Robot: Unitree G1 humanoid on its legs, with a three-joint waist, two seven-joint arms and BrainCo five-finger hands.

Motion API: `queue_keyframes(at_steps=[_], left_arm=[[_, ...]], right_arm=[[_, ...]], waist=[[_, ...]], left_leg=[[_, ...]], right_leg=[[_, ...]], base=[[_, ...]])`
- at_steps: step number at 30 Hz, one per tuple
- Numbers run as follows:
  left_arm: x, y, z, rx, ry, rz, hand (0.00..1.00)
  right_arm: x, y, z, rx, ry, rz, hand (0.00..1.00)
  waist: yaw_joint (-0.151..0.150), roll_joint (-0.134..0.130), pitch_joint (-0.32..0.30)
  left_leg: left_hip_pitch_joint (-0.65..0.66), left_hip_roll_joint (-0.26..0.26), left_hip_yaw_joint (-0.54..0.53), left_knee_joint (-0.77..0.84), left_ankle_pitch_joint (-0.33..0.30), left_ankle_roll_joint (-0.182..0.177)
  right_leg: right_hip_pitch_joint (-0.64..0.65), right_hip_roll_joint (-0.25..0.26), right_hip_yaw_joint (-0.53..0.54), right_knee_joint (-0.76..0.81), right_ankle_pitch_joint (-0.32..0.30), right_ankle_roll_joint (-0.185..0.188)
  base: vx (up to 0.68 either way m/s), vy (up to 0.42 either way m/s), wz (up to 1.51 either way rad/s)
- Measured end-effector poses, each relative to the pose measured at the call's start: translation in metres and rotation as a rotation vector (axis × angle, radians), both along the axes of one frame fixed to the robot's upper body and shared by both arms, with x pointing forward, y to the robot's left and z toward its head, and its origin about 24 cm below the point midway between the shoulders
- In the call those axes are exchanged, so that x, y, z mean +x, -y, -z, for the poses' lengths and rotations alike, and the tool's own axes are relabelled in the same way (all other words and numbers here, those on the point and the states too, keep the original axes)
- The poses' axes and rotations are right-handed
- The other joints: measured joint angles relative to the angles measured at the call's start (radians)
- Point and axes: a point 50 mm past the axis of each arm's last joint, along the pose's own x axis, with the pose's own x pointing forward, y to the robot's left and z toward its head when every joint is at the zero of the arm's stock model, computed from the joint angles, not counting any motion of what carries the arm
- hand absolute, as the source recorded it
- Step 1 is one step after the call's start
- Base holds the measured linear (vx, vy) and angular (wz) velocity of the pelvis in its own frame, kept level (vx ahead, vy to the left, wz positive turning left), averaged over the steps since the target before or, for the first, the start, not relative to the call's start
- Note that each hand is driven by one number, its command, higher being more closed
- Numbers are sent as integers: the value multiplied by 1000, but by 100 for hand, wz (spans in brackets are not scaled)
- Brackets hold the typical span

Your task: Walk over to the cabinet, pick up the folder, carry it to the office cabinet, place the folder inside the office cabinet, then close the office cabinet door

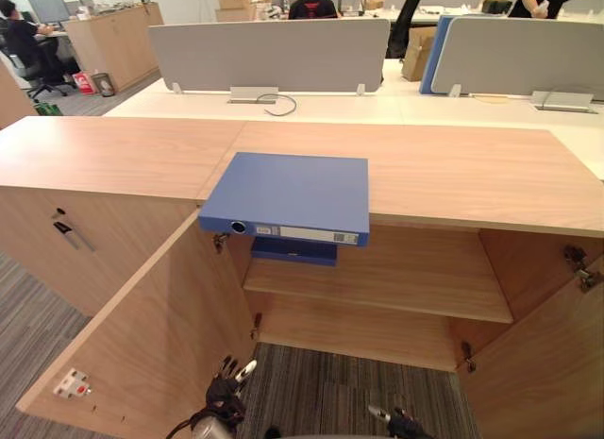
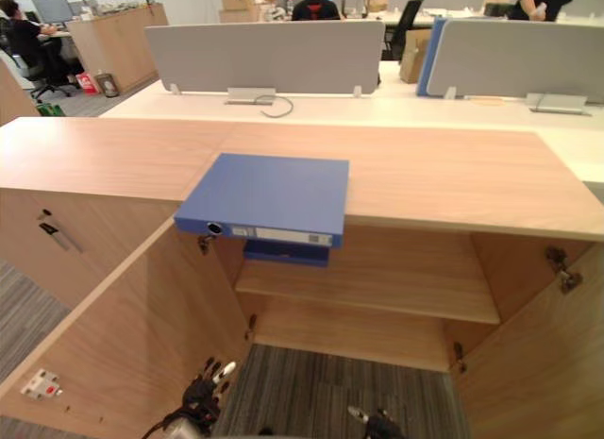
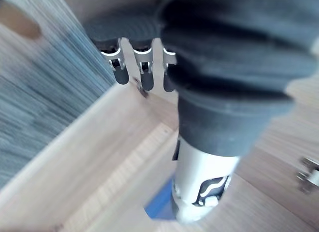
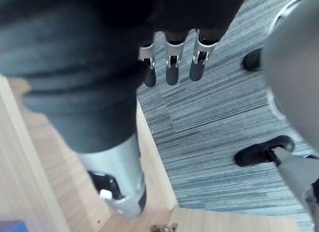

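The left hand (image 1: 225, 392) hangs low with its fingers (image 3: 147, 78) straight, a little apart and holding nothing. The right hand (image 1: 404, 425) is the same, its fingers (image 4: 172, 72) loose and empty above the grey striped carpet (image 1: 344, 387). Ahead of both sets of fingertips, and well above them, the blue folder (image 1: 288, 194) lies flat on the cabinet top (image 1: 453, 175), its labelled spine jutting out past the front edge. It looks like a stiff board binder. It should keep its shape in the hand, though its smooth cover may slide, and if full it would probably be fairly heavy. The overhanging spine edge seems the best place to take hold, with fingers beneath and the thumb on top, or with one hand at each side. Directly under the folder, a second blue item (image 1: 293, 252) sits on the upper shelf (image 1: 396, 288) of the cabinet, leaving free room to its right. The left door (image 1: 142, 326) stands open just outside the left fingers, and the right door (image 1: 547, 354) stands open beyond the right ones, so the hands are between the two. Farther off is a white desk (image 1: 377, 107) with grey screens (image 1: 255, 54), and people sit at work behind it.
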Motion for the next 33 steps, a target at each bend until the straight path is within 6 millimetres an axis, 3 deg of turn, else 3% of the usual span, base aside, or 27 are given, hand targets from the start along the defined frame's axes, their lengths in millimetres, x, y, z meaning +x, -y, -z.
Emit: queue_keyframes(at_steps=[4, 9, 11, 16, 20, 23, 29, 33], left_arm=[[28, 5, -48, 10, 245, 18, 0], [53, 0, -112, 375, 502, 134, 0], [58, -4, -136, 557, 569, 119, 0], [57, -15, -161, 879, 560, -44, 0], [54, -22, -191, 1091, 612, -237, 0], [56, -13, -222, 1203, 736, -347, 0], [73, 41, -272, 1301, 1096, -315, 0], [89, 53, -279, 1438, 1196, -239, 0]], right_arm=[[2, -3, 0, -9, -3, -77, 0], [1, -12, 1, 14, -16, -93, 0], [1, -20, 2, 33, -14, -92, 0], [1, -25, 2, 37, -17, -84, 0], [-3, -28, 2, 10, -28, -104, 0], [-3, -27, 2, -3, -30, -100, 0], [-10, -24, 4, -24, -55, -115, 0], [-10, -24, 4, -25, -54, -116, 0]], waist=[[14, -9, -3], [60, -25, -25], [70, -44, -36], [77, -50, -48], [73, -58, -56], [75, -55, -58], [65, -58, -101], [43, -62, -116]], left_leg=[[-35, -12, -38, 1, 10, 7], [-63, -23, -58, 7, 16, 14], [-63, -18, -58, 7, 16, 14], [-62, -12, -50, 6, -9, 27], [-61, -10, -46, 2, -8, 27], [-69, -14, -32, 1, -7, 23], [-80, 16, 7, 1, 26, 3], [-80, 19, 28, 1, 28, 8]], right_leg=[[-12, -6, -45, 2, 1, 6], [-17, -13, -68, 1, 32, 33], [-17, -9, -68, 1, 56, 36], [-30, -12, -66, 20, 72, 29], [-32, -11, -65, 15, 72, 26], [-34, -6, -69, -10, 40, -4], [-63, 8, -41, -14, 47, -5], [-71, 9, -15, -16, 52, -2]], base=[[-23, 27, 34], [57, 51, 25], [32, 68, 4], [-22, 63, -12], [-72, 33, -7], [-96, -7, -6], [-34, -8, -12], [19, 8, -18]])
